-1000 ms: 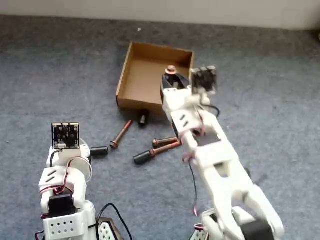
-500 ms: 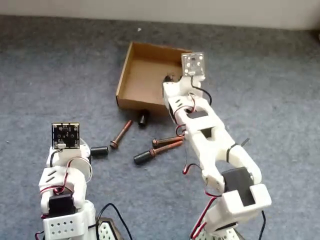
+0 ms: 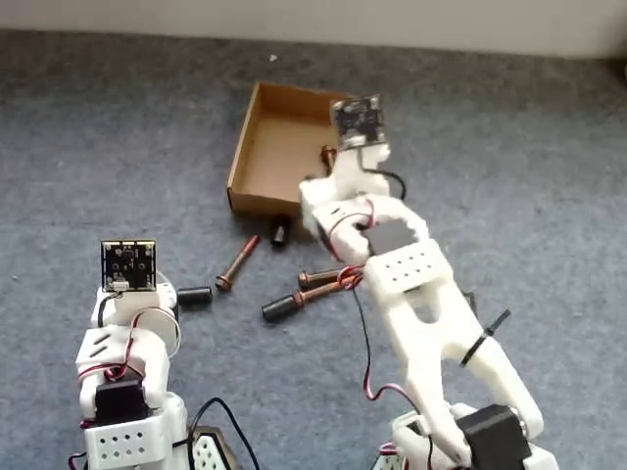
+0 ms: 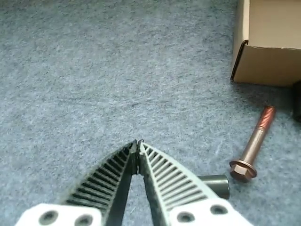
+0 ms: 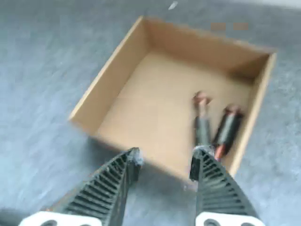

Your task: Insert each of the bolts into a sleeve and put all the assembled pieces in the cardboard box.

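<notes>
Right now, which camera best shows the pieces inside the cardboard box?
Right wrist view: two assembled pieces lie side by side in the cardboard box. In the high view the right arm mostly covers them; the left wrist catches the box's outside.

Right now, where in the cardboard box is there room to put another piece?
Most of the cardboard box floor is bare, from the two assembled pieces by one side wall across to the opposite wall. The carpet before the box is crowded with loose bolts and sleeves. The open right gripper hovers at its near wall.
</notes>
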You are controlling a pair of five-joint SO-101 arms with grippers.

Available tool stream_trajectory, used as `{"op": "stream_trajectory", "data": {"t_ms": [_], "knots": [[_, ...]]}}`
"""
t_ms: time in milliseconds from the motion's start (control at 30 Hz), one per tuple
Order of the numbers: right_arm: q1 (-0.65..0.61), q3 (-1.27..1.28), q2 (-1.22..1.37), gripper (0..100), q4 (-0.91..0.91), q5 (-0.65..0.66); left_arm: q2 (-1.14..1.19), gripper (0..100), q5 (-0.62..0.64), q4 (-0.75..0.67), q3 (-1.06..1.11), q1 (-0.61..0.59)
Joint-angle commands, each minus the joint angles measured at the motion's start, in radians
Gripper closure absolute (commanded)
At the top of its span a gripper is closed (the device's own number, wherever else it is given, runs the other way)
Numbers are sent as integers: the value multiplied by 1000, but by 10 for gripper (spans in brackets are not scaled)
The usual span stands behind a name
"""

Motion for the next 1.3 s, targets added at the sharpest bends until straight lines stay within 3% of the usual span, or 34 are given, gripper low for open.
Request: {"op": "stream_trajectory", "data": {"t_ms": [0,333,633,933,1000,1100,1267], "knots": [[-87,-48,-36,831,110,-61,-4,969,-15,2,-2,-7],[-130,-309,320,831,229,-178,-2,969,-15,2,-2,-7],[-130,-697,661,831,418,-178,-4,969,-17,-5,13,-7],[-180,-820,854,833,473,-178,-4,969,-17,-5,13,-7],[-183,-820,888,857,473,-178,-4,969,-17,-5,13,-7],[-176,-820,917,992,476,-173,-4,969,-17,-5,13,-7],[-165,-883,883,995,639,-170,-4,969,-17,-5,13,-7]]}}
